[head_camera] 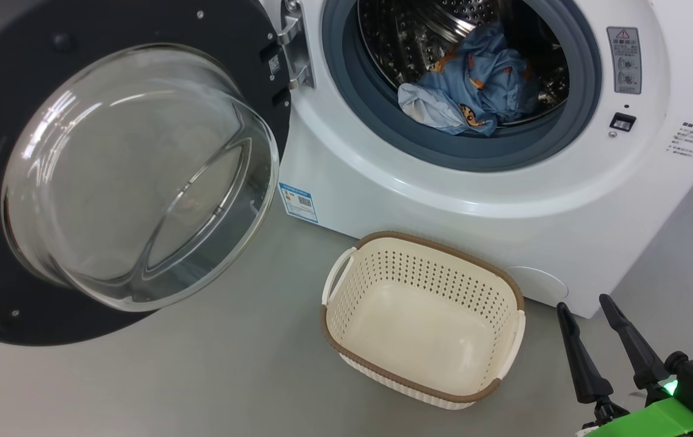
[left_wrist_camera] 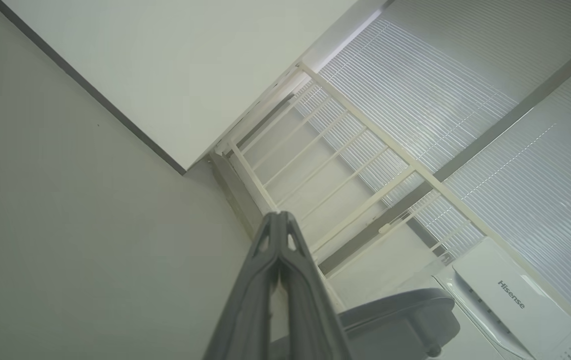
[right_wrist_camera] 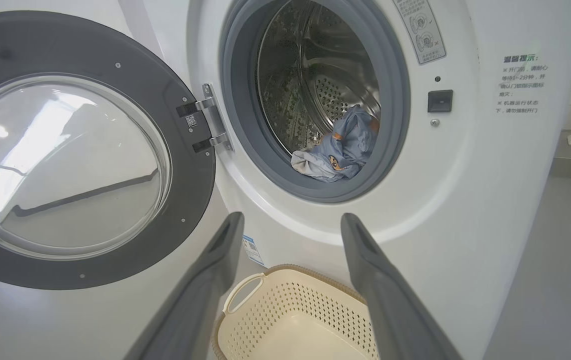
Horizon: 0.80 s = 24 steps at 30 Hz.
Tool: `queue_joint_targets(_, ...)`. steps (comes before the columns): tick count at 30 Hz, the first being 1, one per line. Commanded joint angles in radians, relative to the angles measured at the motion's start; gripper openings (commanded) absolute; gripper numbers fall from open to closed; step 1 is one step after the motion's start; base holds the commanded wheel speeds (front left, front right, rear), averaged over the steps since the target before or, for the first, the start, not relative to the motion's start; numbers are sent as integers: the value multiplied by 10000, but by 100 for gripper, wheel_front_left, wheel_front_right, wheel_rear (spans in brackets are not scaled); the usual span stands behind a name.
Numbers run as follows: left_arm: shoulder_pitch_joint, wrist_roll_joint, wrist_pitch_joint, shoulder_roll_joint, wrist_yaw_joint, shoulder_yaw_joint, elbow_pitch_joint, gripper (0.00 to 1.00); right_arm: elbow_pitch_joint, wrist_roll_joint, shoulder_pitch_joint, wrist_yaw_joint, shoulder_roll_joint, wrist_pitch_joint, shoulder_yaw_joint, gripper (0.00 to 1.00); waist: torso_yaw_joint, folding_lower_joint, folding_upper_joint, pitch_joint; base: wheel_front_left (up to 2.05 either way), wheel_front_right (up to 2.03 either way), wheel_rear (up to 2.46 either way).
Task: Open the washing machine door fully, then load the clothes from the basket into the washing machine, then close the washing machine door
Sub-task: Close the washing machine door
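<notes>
Black and long, the two fingers of the right hand (head_camera: 583, 303) stand wide apart low at the right of the head view, and they hold nothing; they point over the basket toward the machine. The left hand (left_wrist_camera: 279, 216) has its fingers pressed fully together, also with nothing between them, and in its own wrist view it points away from the work, toward a pale wall and window blinds (left_wrist_camera: 465, 125). Just beyond the right hand, the basket (head_camera: 422, 321) sits on the grey floor (head_camera: 201, 376), close in front of the washing machine (head_camera: 504, 200), and it is empty. To the left, the washing machine door (head_camera: 134, 176) is swung wide open on its metal hinge (head_camera: 295, 48), with the glass bowl facing the camera. Farthest, the clothes (head_camera: 474, 79) lie bunched at the bottom front of the steel drum (head_camera: 407, 36), and one pale corner comes very near to the grey gasket (head_camera: 346, 91); I cannot tell if it rests on it. So I judge that the loading is finished and only the closing of the door is left. This next move calls for one hand to go behind the free edge of the door and push it in an arc toward the opening until the latch catches. The pale corner may first need a push deeper, or the door could trap it.
</notes>
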Motion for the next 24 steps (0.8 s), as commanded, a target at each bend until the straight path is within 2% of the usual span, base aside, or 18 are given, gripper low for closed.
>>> queue_joint_targets(1,-560,-179,455,869,2,102,54,0,-284,-114,-390,56,-225,-51,164,100,-17,0,0,91,0,0,0)
queue_joint_targets(6,-1501,-947,1867,1203,2,-133,1369,0,-320,-144,-352,56,-275,-51,78,100,57,0,0,212,0,0,0)
queue_joint_targets(13,-2406,-1331,3450,1519,57,-523,2820,0,-356,-196,-367,56,-437,-51,-36,100,109,0,0,406,0,0,0)
queue_joint_targets(18,-2660,-1421,4540,1512,74,-912,3328,0,-370,-259,-380,56,-532,-51,-71,100,117,0,0,505,0,0,0)
queue_joint_targets(24,-2677,-1449,5277,1382,61,-1210,3551,0,-391,-297,-393,56,-597,-51,-74,100,105,0,0,580,0,0,0)
